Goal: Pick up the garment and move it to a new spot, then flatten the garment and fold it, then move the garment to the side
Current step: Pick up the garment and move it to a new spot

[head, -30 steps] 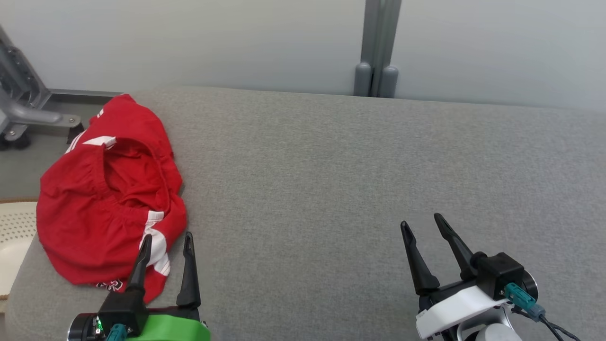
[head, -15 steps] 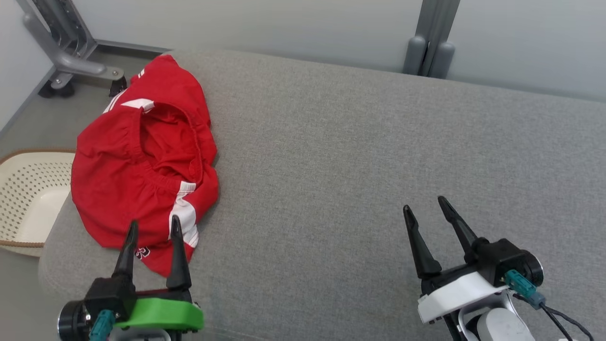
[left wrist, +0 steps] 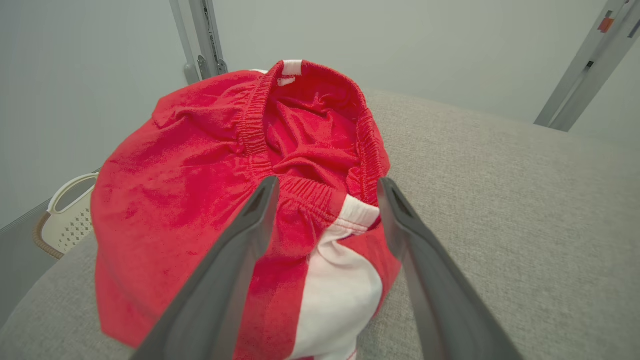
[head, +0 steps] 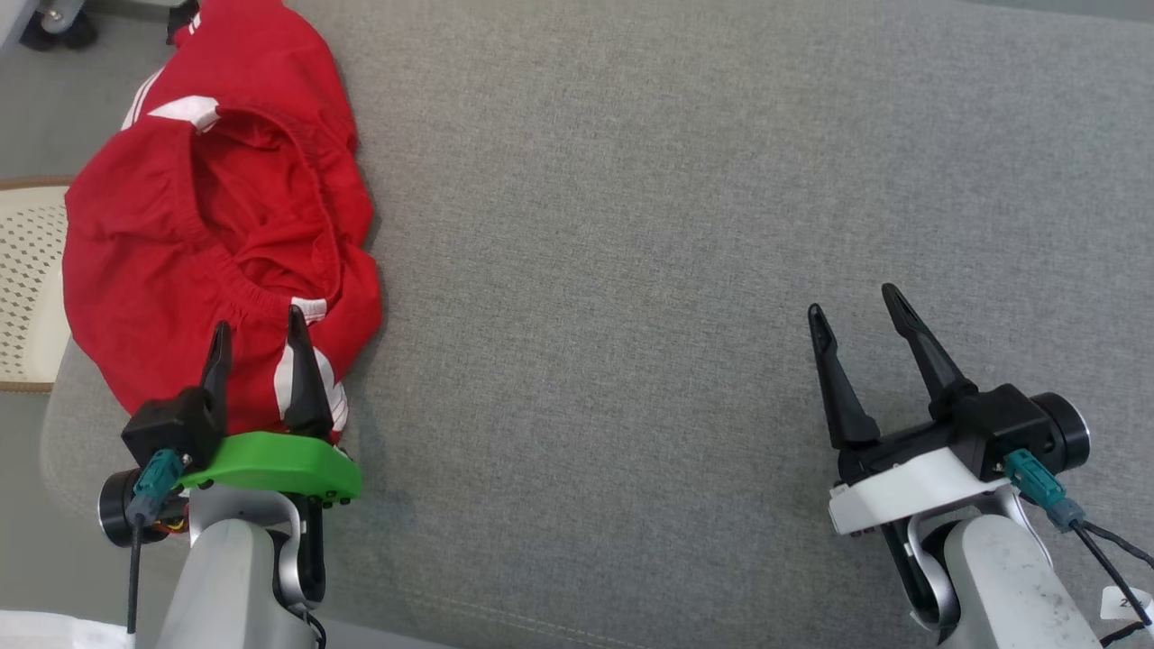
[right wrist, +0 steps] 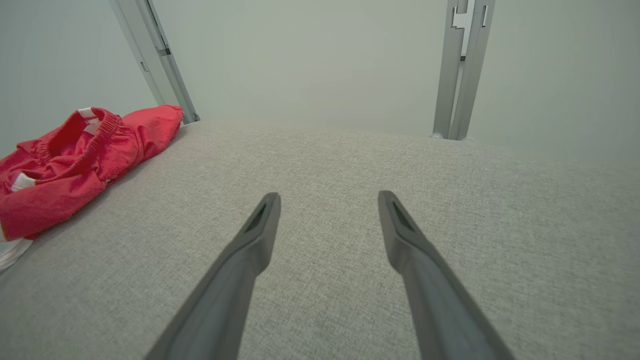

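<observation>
Red shorts [head: 180,252] with white stripes lie crumpled at the left end of a grey cloth-covered table [head: 631,225], one leg trailing toward its far left corner. From the head view, the left hand [head: 258,321] hangs over the near edge of the shorts with its fingers spread. Whether it touches the cloth cannot be told. The right hand [head: 853,300], also spread, is well apart over bare table. That view also takes in a cream perforated basket [head: 22,297] on the grey floor [head: 36,117] just beside the table's left end. The left wrist view adds the gathered elastic waistband gaping upward and a white panel lying between the two fingers. The right wrist view gives the shorts side-on, far to its left, with pale walls [right wrist: 310,60] and grey metal posts [right wrist: 460,70] behind the table.
</observation>
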`<state>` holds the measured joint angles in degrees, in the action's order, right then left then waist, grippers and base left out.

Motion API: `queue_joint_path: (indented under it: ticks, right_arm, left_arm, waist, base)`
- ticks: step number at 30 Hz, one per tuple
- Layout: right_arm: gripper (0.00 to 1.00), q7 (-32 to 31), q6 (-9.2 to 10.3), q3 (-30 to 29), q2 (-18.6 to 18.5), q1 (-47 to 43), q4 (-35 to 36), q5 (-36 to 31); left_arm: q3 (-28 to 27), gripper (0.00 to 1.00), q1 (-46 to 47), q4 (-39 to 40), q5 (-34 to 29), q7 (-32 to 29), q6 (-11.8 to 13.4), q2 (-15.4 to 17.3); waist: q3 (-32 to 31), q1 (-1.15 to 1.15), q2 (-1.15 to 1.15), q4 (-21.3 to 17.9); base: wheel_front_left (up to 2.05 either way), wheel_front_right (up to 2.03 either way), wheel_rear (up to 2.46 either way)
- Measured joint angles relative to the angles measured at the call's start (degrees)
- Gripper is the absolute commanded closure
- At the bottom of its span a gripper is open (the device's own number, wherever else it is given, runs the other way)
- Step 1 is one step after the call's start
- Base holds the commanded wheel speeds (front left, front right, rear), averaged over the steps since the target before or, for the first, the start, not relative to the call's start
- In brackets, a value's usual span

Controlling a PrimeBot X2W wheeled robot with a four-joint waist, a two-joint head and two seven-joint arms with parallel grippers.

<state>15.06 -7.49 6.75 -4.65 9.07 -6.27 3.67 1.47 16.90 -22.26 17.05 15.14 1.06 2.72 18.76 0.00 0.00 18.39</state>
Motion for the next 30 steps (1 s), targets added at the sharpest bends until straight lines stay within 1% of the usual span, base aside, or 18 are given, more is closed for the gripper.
queue_joint_path:
  ticks: [4, 7, 12, 16, 17, 18, 22, 25, 26, 27, 30]
  right_arm:
    - [0.00, 0.0, 0.00, -0.5, -0.6, 0.8, 0.5, 0.0]
    - [0.00, 0.0, 0.00, -0.8, -0.9, 1.0, 0.7, 0.0]
    - [0.00, 0.0, 0.00, -0.8, -1.0, 1.7, 0.8, 0.0]
    - [0.00, 0.0, 0.00, -0.6, -1.0, 1.8, 0.9, 0.0]
    - [0.00, 0.0, 0.00, -0.7, -1.0, 1.8, 0.9, 0.1]
    - [0.00, 0.0, 0.00, -0.8, -1.0, 1.9, 0.9, 0.1]
    - [0.00, 0.0, 0.00, -0.9, -0.8, 2.1, 1.1, 0.9]
    - [0.00, 0.0, 0.00, -0.8, -0.2, 2.1, 1.0, 1.8]
    - [0.00, 0.0, 0.00, -0.8, 0.0, 2.1, 1.0, 2.1]
    - [0.00, 0.0, 0.00, -0.8, 0.3, 2.1, 1.0, 2.7]
    - [0.00, 0.0, 0.00, -0.3, 0.9, 1.7, 0.6, 3.7]
  left_arm:
    - [-0.7, 0.00, 3.5, -9.2, -0.2, 0.0, -0.4, 0.0]
    - [-1.3, 0.00, 5.7, -14.4, -1.1, 0.0, 0.0, 0.0]
    - [-2.0, 0.00, 8.5, -19.6, -1.2, 0.0, -0.1, 0.0]
    - [-2.3, 0.00, 9.8, -21.7, -1.6, 0.1, -1.1, 0.0]
    - [-2.5, 0.55, 10.1, -22.3, -1.7, 0.1, -1.1, 0.0]
    - [-2.9, 1.00, 10.3, -22.4, -1.7, 0.1, -1.3, 0.0]
    - [-4.7, 1.00, 10.6, -20.1, -0.6, 0.0, -1.9, 0.0]
    - [-5.6, 1.00, 10.4, -14.6, -0.5, 0.0, -2.5, 0.0]
    - [-5.5, 1.00, 10.2, -12.3, -0.2, 0.0, -3.2, 0.0]
    - [-5.6, 1.00, 10.0, -10.1, 1.6, 0.0, -4.0, 0.0]
    - [-5.3, 1.00, 8.7, -4.4, 2.3, 0.0, -4.9, 0.0]
  waist:
    - [2.8, 0.00, 0.00, -0.1]
    - [4.3, 0.00, 0.00, -0.1]
    - [5.7, 0.00, 0.00, 0.0]
    - [6.1, 0.00, 0.00, 0.0]
    - [6.1, 0.00, 0.00, -0.1]
    - [6.1, 0.00, 0.00, -0.2]
    - [5.8, 0.00, 0.00, -0.5]
    - [4.8, 0.00, 0.00, -0.9]
    - [4.4, 0.00, 0.00, -1.0]
    - [3.8, 0.00, 0.00, -1.2]
    - [2.1, 0.00, 0.00, -1.7]
  base:
    - [0.00, 0.00, 0.00]
    - [0.00, 0.00, 0.00]
    - [0.00, 0.00, 0.00]
    - [0.00, 0.00, 0.00]
    - [0.00, 0.00, 0.00]
    - [0.00, 0.00, 0.00]
    - [0.00, 0.00, 0.00]
    - [0.00, 0.00, 0.00]
    - [0.00, 0.00, 0.00]
    - [0.00, 0.00, 0.00]
    - [0.00, 0.00, 0.00]
